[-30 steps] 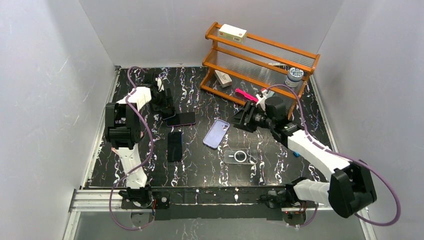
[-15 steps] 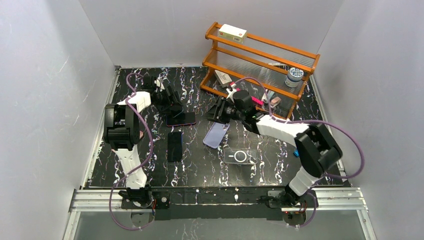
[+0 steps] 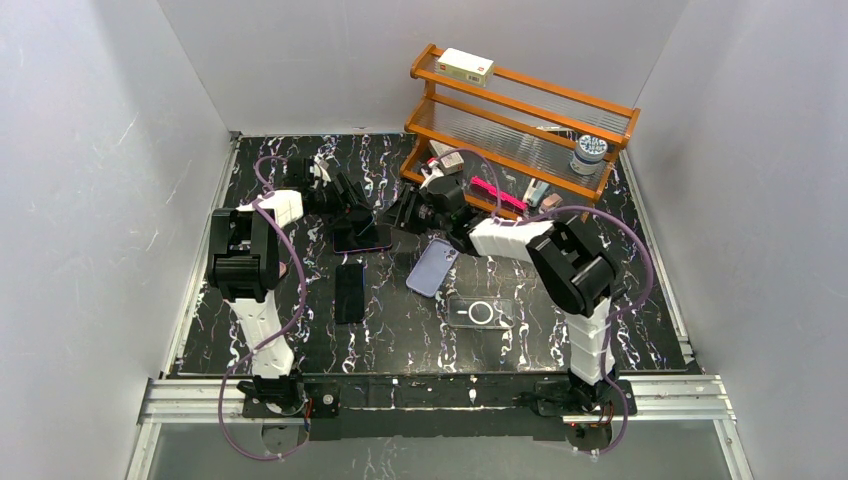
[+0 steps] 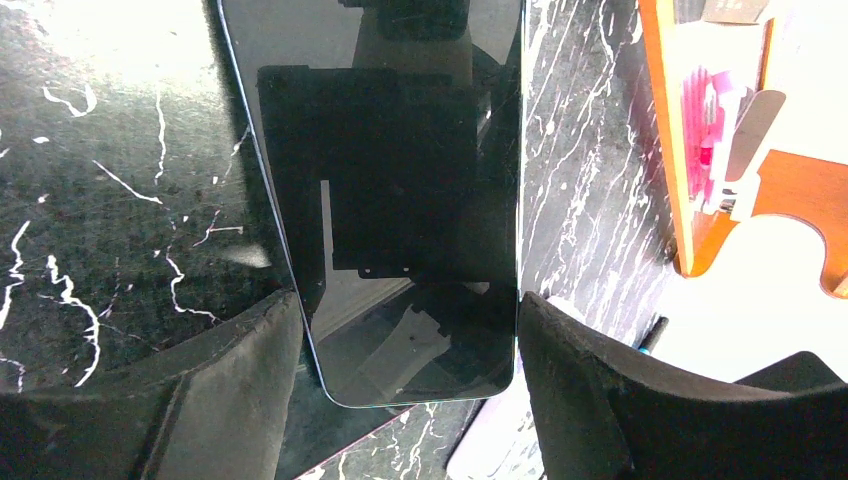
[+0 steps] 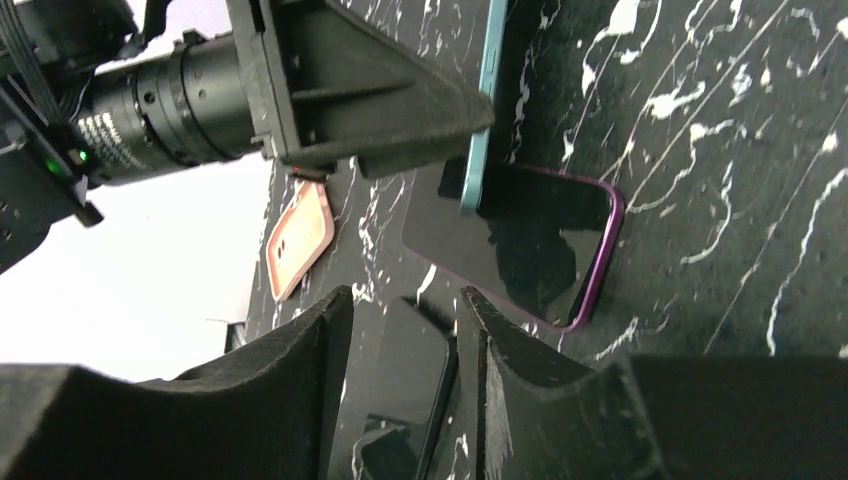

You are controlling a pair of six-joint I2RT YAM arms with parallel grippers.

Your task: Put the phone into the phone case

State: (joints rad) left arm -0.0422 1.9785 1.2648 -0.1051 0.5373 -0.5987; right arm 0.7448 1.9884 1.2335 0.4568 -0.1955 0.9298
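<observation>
A: Any writing to read?
B: Little. The black camera lens (image 5: 150, 110) on the left wrist carries white lettering, too small to make out. The cream cardboard box (image 3: 466, 66) atop the orange wooden rack (image 3: 420, 70), toward the table's far right corner, has a red mark, also unreadable.
A: Where is the phone?
B: The dark-screened phone with a teal edge (image 4: 400, 200) is left of the middle of the black marbled table (image 3: 400, 345), nearer the far edge than the near edge. The left gripper (image 4: 408, 305) is closed on its 2 long edges near 1 short end.
A: Which way does it point?
B: Its long axis runs across the way the fingers point, steeply tilted. The short end near the fingers appears to rest on a flat dark glossy slab with a purple rim (image 5: 545, 245); I cannot tell whether that is a case alone.
A: The right gripper (image 5: 405, 300)?
B: Near that slab, jaws partly apart, nothing between them.
</observation>
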